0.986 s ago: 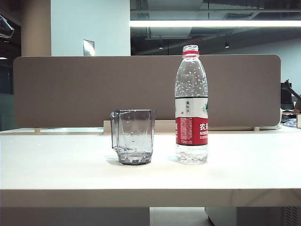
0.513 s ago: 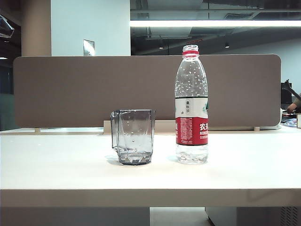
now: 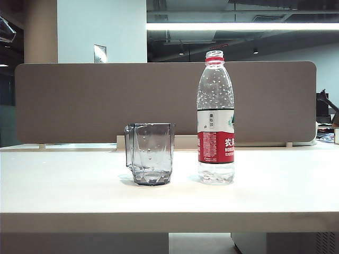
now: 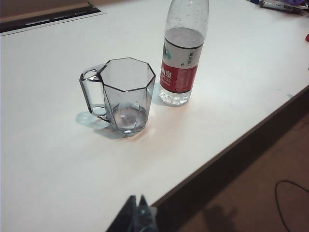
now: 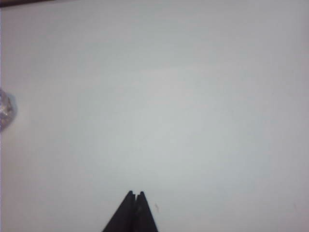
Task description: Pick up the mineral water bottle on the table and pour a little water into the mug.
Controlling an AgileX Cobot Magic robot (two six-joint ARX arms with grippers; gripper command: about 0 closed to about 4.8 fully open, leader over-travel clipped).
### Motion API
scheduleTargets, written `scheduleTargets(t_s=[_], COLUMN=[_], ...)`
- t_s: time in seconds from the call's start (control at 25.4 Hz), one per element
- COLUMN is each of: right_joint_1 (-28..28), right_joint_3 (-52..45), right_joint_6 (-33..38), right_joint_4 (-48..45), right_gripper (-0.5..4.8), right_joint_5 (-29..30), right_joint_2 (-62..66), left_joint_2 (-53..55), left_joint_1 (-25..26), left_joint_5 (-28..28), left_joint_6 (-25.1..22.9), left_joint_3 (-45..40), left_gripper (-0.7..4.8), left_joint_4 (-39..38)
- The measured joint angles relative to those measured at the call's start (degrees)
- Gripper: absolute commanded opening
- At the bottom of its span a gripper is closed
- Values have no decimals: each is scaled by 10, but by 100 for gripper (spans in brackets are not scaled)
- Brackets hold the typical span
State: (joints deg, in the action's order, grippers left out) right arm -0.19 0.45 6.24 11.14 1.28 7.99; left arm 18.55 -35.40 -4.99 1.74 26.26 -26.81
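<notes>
Grippers first, nearest the wrist cameras. Left gripper (image 4: 136, 212) closed, fingertips together, holding nothing, poised off the front edge of the worktop (image 4: 53, 164). Right gripper (image 5: 135, 205) likewise closed and empty, over bare white worktop surface, with only a glassy sliver at the frame's edge, not identifiable. Neither gripper visible in the exterior view.

Further in: mug (image 3: 151, 153) upright on the worktop, handle turned away from the bottle; smoky, faceted, droplets on the inner walls, possibly a little clear water (image 3: 152, 177) at the bottom, not certain. Just beside it, apart and not touching, mineral water bottle (image 3: 215, 119) upright, red neck ring, no cap seen on the mouth, droplets inside the upper walls, little liquid visible low down. From the left wrist view, mug (image 4: 123, 94) nearer, bottle (image 4: 182, 53) just behind and to one side.

Judged step: either before pickup or with the pour already done and the bottle set back; not separable from these views. If pickup is still ahead, next move calls for opening one gripper, approaching the bottle at label height from the side away from the mug, clamping firmly without crushing the thin wall, then lifting clear before tilting over the mug rim.
</notes>
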Motion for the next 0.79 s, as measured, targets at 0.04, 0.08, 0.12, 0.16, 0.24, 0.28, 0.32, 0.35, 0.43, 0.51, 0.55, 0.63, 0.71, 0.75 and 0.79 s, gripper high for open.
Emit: scheduleTargets(t_s=[0.04, 0.08, 0.12, 0.16, 0.24, 0.28, 0.32, 0.35, 0.43, 0.51, 0.55, 0.63, 0.71, 0.75, 0.79], right_joint_1=[0, 0, 0, 0, 0, 0, 0, 0, 0, 0, 0, -3, -3, -3, -3], right_joint_3=[0, 0, 0, 0, 0, 0, 0, 0, 0, 0, 0, 0, 0, 0, 0], right_joint_6=[0, 0, 0, 0, 0, 0, 0, 1, 18, 41, 43, 45, 42, 34, 15], right_joint_4=[-1, 0, 0, -1, 0, 0, -1, 0, -2, -1, -1, -1, -1, -1, -1], right_gripper=[-6, -6, -6, -5, -5, -5, -6, -6, -6, -6, -6, -6, -6, -6, -6], right_joint_5=[2, 3, 3, 3, 3, 3, 5, 7, 14, 21, 22, 22, 22, 22, 22], right_joint_2=[-13, -20, -28, -43, -56, -62, -70, -72, -79, -79, -79, -79, -79, -79, -79], left_joint_2=[0, 0, 0, 0, 0, 0, 0, 0, 0, 0, 0, 0, 0, 0, 0], left_joint_1=[0, 0, 0, 0, 0, 0, 0, 0, 0, 0, 0, 0, 0, 0, 0], left_joint_5=[0, 0, 0, 0, 0, 0, 0, 0, 0, 0, 0, 0, 0, 0, 0], left_joint_6=[0, 0, 0, 0, 0, 0, 0, 0, 0, 0, 0, 0, 0, 0, 0], left_joint_3=[0, 0, 0, 0, 0, 0, 0, 0, 0, 0, 0, 0, 0, 0, 0], left_gripper=[-5, -5, -5, -5, -5, -5, -5, -5, -5, -5, -5, -5, -5, -5, -5], left_joint_4=[0, 0, 0, 0, 0, 0, 0, 0, 0, 0, 0, 0, 0, 0, 0])
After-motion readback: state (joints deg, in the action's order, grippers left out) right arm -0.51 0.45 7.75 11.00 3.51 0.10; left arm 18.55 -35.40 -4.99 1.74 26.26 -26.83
